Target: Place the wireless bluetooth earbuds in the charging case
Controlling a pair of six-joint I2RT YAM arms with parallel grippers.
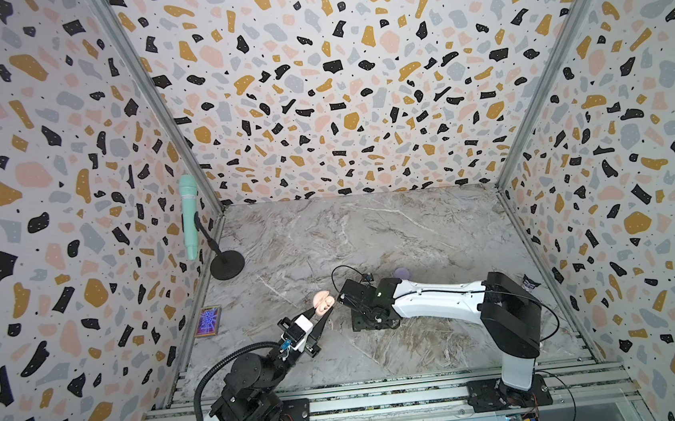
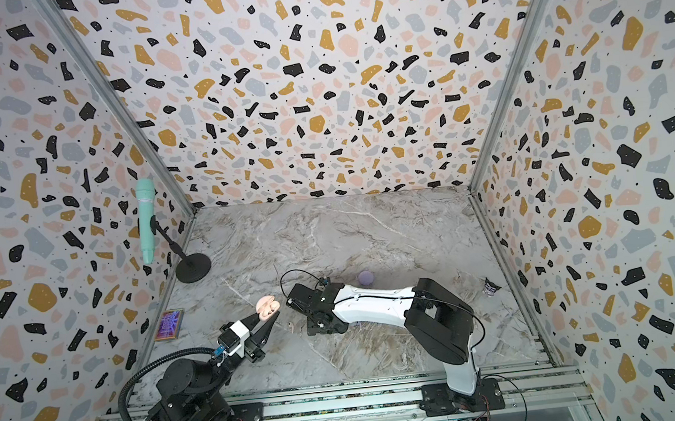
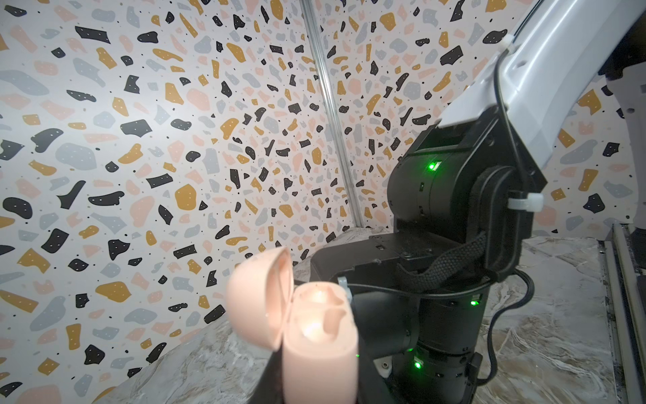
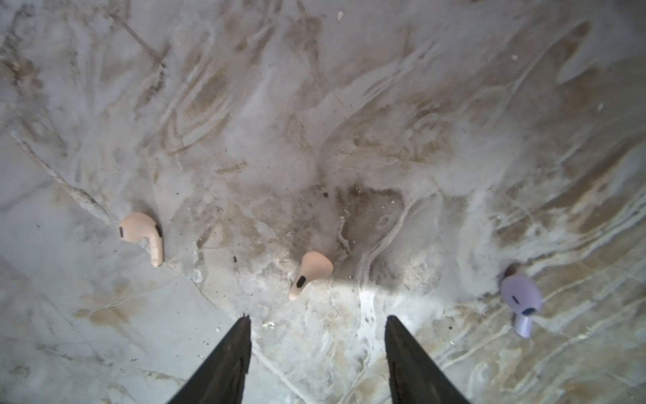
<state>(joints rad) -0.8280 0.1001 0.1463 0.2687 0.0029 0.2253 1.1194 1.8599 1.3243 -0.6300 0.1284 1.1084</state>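
My left gripper (image 1: 323,307) is shut on the base of a pale pink charging case (image 1: 322,301), held above the table left of centre. In the left wrist view the case (image 3: 320,346) stands upright with its lid (image 3: 258,300) swung open; I cannot make out what is in its sockets. Seen from the right wrist, my right gripper (image 4: 318,318) is open and points down at the marble. One pink earbud (image 4: 309,273) lies just ahead of the gap between its fingertips. Another pink earbud (image 4: 141,232) and a lavender earbud (image 4: 521,300) lie off to either side.
A lavender round case (image 1: 401,272) sits behind the right arm's wrist (image 1: 367,304). A mint microphone (image 1: 190,216) on a black stand (image 1: 227,265) is at the back left, a small framed picture (image 1: 208,320) by the left wall, a dark purple scrap (image 1: 530,282) at the right wall.
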